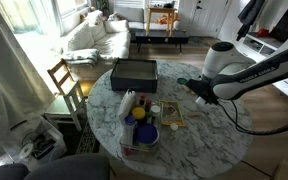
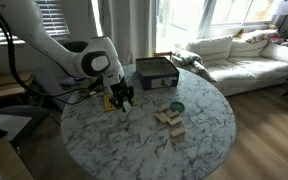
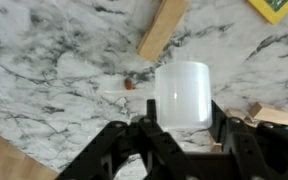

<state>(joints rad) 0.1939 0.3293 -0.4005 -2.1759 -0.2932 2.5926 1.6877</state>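
Gripper (image 3: pixel 184 126): the two black fingers (image 3: pixel 220 132) are clenched on a white translucent plastic cup (image 3: pixel 181 92), one on each side wall, as seen in the wrist view. The cup stands upright between them in the air above the round white marble table (image 3: pixel 54 70), clear of the surface.

A light wooden rectangular block (image 3: pixel 162 28) lies near the cup, apart from it. In an exterior view the gripper (image 2: pixel 121 98) is over the table's far half, a short way from a black rectangular box (image 2: pixel 155 70). A small green round dish (image 2: pixel 176 106) and stacked wooden blocks (image 2: pixel 169 120) lie towards the centre.
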